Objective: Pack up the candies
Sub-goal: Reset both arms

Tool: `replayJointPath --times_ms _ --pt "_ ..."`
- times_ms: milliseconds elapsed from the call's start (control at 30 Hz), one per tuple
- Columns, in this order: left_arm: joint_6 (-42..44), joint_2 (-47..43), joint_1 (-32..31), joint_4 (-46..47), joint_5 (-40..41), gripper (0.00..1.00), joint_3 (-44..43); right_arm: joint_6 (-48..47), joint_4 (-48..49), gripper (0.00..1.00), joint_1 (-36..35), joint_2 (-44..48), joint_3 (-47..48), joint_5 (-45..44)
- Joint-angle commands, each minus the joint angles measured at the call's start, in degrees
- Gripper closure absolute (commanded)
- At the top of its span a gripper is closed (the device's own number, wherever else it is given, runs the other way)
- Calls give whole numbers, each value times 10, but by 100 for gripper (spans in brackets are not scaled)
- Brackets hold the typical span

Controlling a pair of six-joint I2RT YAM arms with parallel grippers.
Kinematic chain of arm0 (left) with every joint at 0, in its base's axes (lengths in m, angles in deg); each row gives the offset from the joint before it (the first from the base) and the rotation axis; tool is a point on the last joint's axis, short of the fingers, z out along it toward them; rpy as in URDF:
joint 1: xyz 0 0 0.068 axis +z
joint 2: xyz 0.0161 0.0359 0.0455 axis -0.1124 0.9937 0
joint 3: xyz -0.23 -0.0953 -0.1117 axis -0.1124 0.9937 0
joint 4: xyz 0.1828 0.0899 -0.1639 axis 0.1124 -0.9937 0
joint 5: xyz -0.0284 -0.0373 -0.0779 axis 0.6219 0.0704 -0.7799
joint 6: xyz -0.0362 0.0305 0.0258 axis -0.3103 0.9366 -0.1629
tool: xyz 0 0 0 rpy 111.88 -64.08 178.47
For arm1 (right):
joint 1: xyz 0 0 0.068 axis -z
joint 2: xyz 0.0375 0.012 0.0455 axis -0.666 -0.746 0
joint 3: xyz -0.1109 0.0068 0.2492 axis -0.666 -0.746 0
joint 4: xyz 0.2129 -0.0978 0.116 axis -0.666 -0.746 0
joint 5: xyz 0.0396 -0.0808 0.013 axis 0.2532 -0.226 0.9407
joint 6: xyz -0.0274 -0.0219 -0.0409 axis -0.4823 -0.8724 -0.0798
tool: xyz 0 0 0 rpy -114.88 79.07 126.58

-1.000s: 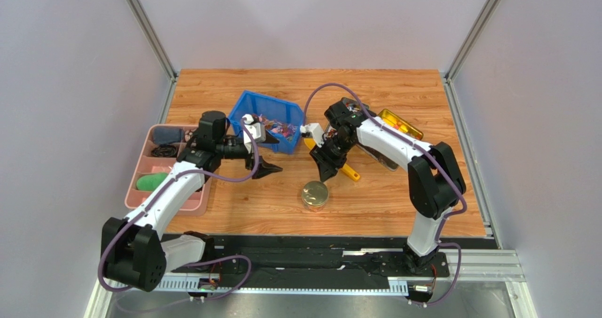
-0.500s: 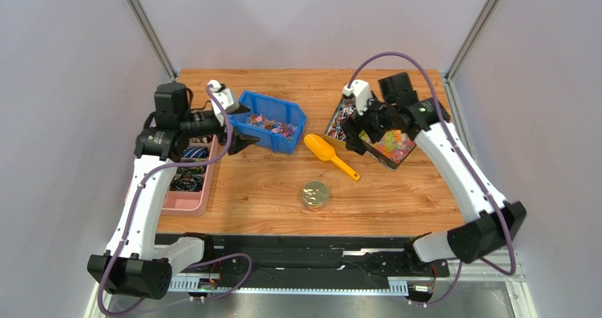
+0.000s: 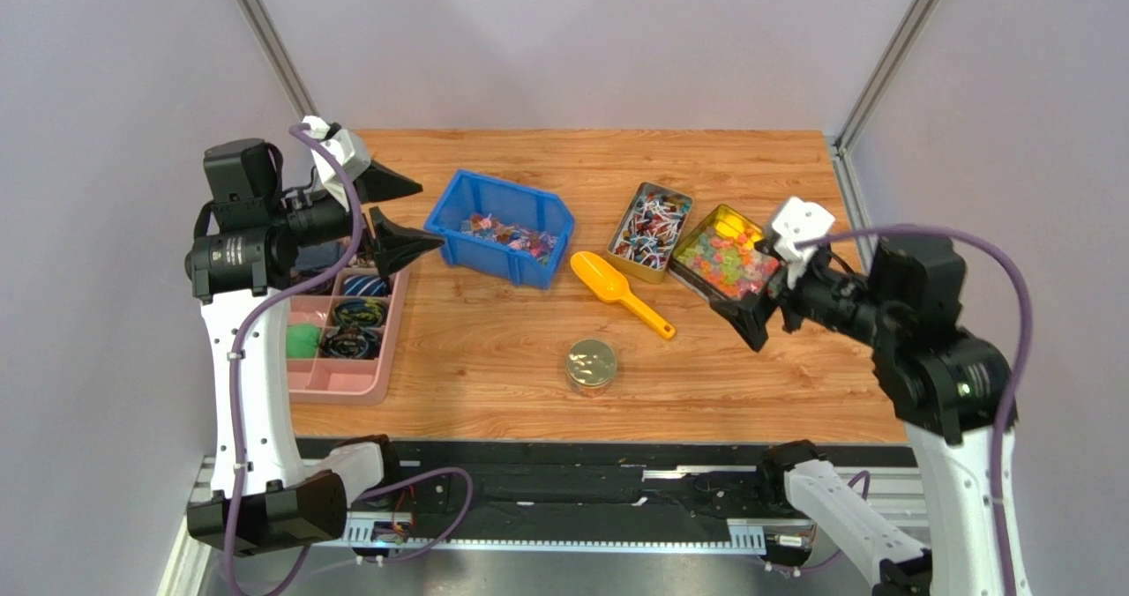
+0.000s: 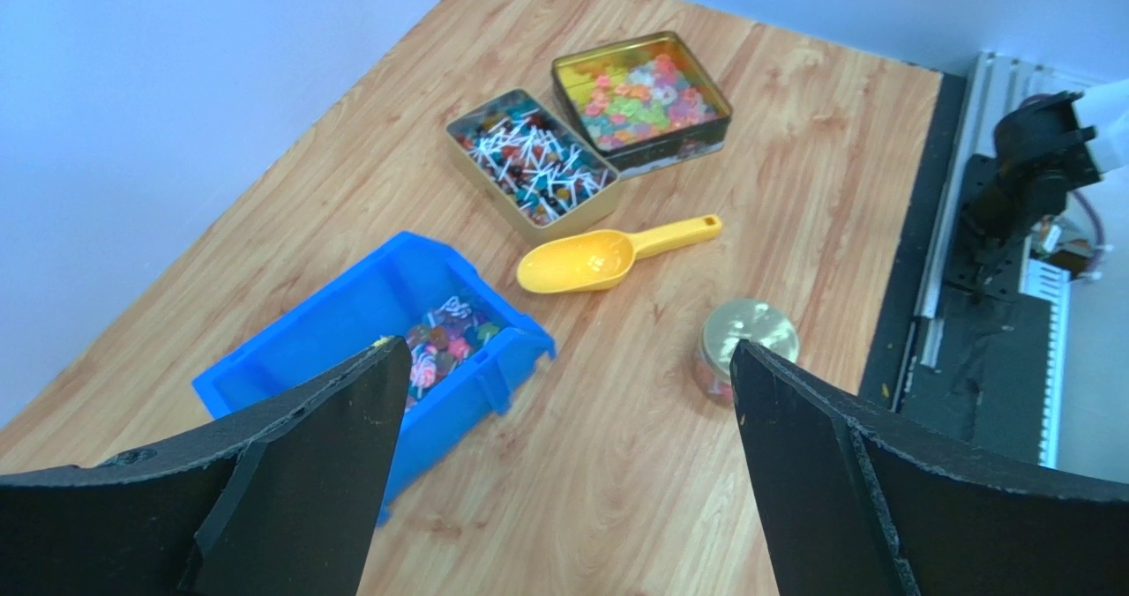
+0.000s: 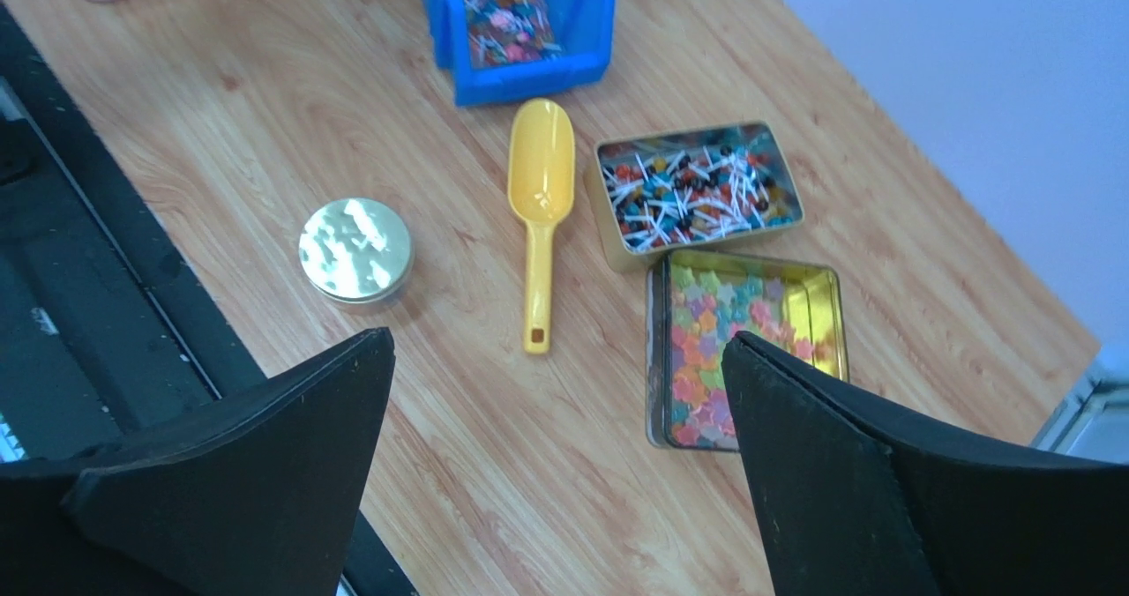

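In the blue bin (image 3: pixel 493 260), candies (image 3: pixel 512 236) strewn lengthwise, left and right jaws wide open, empty

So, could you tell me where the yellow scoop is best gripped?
Take the yellow scoop by its straight, narrow handle, coming from above and closing across its width. It lies flat on the table, bowl facing up, with the handle pointing toward the near edge.

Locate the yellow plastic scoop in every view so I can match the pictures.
Top external: the yellow plastic scoop lies at centre, handle pointing lower right.
Left wrist: the scoop lies upper centre, handle pointing right.
Right wrist: the scoop lies at centre, handle pointing down.
Shared landmark: the blue plastic bin sits just off the scoop's bowl end in all three.
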Motion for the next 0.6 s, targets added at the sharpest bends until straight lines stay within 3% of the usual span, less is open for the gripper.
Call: replayJointPath --times_ms 0,567 --pt "-15 -22 7 -21 -63 1 -17 -1 45 0 -1 71 -13 83" --pt "-22 -63 8 -15 -91 1 -10 17 67 0 -1 64 -22 164"
